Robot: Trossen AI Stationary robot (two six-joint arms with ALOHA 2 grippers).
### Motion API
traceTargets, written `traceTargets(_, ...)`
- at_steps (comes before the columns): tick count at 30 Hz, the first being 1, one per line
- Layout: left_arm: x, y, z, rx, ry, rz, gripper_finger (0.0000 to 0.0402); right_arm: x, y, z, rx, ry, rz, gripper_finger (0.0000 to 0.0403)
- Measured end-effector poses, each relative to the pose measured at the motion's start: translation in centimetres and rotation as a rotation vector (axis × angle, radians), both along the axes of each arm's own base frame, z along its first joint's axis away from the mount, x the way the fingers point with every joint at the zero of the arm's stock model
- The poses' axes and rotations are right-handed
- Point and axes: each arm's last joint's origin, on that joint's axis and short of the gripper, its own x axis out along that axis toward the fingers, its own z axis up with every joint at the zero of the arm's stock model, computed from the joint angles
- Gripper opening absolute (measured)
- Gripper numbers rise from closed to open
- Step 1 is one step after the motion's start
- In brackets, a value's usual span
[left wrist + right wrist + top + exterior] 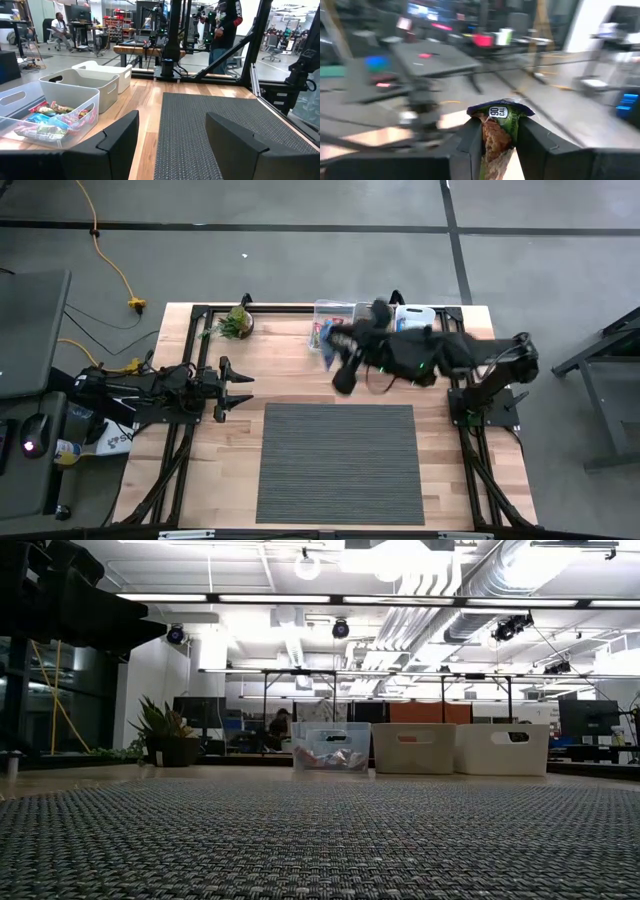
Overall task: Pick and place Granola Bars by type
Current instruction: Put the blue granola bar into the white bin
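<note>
Your left gripper (243, 389) waited partly open at the wooden table's (290, 370) left edge, while your right gripper (501, 145) hung above the clear plastic bin (330, 313), pinching a green-wrapped granola bar (498, 125)

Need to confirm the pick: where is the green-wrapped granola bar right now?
The green-wrapped granola bar is pinched in the right gripper, raised near the clear plastic bins at the table's far edge.

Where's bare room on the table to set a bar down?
The grey mat is bare, as is the wood between the plant and the bins. It is crowded at the bins, where the right gripper holds a granola bar.
</note>
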Motion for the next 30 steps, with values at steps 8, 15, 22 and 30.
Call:
traceTargets(8,0.0,0.0,0.0,0.0,0.0,0.0,0.0227,-3.8,-5.5,0.5,-0.122,0.186,-0.343,0.0089)
traceTargets(15,0.0,0.0,0.0,0.0,0.0,0.0,0.0227,-7.1,-10.4,-1.2,-0.149,0.437,-0.639,0.0089)
traceTargets(22,0.0,0.0,0.0,0.0,0.0,0.0,0.0227,-9.5,-15.0,-4.6,-0.063,0.654,-0.861,0.0089)
traceTargets(30,0.0,0.0,0.0,0.0,0.001,0.0,0.0227,-11.6,-19.2,-11.2,0.12,0.727,-0.878,0.0089)
